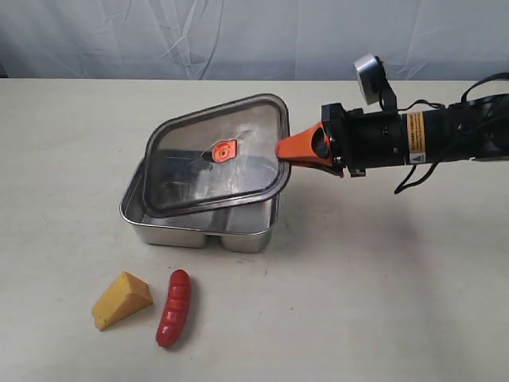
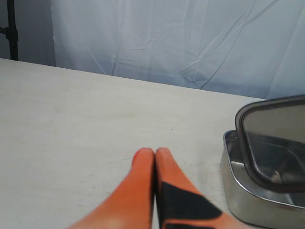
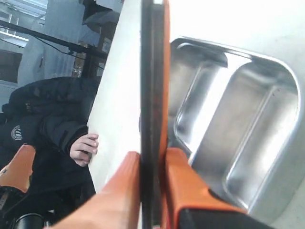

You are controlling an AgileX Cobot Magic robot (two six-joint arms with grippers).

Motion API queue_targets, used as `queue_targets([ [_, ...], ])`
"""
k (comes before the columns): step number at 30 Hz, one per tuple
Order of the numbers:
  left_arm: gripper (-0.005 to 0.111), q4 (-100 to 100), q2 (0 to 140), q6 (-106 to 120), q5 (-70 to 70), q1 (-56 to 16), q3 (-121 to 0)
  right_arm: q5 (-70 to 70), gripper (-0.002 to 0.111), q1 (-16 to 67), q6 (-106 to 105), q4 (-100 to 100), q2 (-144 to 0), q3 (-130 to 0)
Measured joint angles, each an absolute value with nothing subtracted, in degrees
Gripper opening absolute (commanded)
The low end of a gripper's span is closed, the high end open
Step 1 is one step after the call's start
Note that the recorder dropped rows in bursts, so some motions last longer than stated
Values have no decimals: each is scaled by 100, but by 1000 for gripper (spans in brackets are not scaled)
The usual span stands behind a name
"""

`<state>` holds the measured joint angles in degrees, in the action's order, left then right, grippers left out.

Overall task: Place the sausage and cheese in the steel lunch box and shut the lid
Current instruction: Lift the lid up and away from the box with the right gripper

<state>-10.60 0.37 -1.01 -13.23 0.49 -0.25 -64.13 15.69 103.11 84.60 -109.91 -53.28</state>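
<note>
- Your left gripper is pressed together and empty, near the steel lunch box.
- The cheese and the sausage lie on the worktop, just beside the box.
- Your right gripper pinches the lid, tilted over the box. Uncovering seems the step in hand, so carry the lid clear next.

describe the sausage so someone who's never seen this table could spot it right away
Find the steel lunch box mid-table, its dark lid gripped at one edge by the right gripper. In front of it, towards the camera, two small toys lie side by side on the tabletop. The sausage is the glossy red, ridged, slightly curved stick; its neighbour, the cheese, is a yellow-orange wedge.
</note>
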Motion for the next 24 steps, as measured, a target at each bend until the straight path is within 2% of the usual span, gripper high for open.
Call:
queue_targets([
  [7,0,-1060,37,-101,-1323,49,-25,-6401,-1,1569,10131,8164,-10343,-5328],
  [12,0,-1060,37,-101,-1323,49,-25,-5932,-1,1569,10117,8694,-9724,-5661],
  [17,0,-1060,37,-101,-1323,49,-25,-4620,-1,1569,10389,9862,-8862,-6083],
  [24,0,-1060,37,-101,-1323,49,-25,-2713,-1,1569,9969,10016,-7811,-6122],
])
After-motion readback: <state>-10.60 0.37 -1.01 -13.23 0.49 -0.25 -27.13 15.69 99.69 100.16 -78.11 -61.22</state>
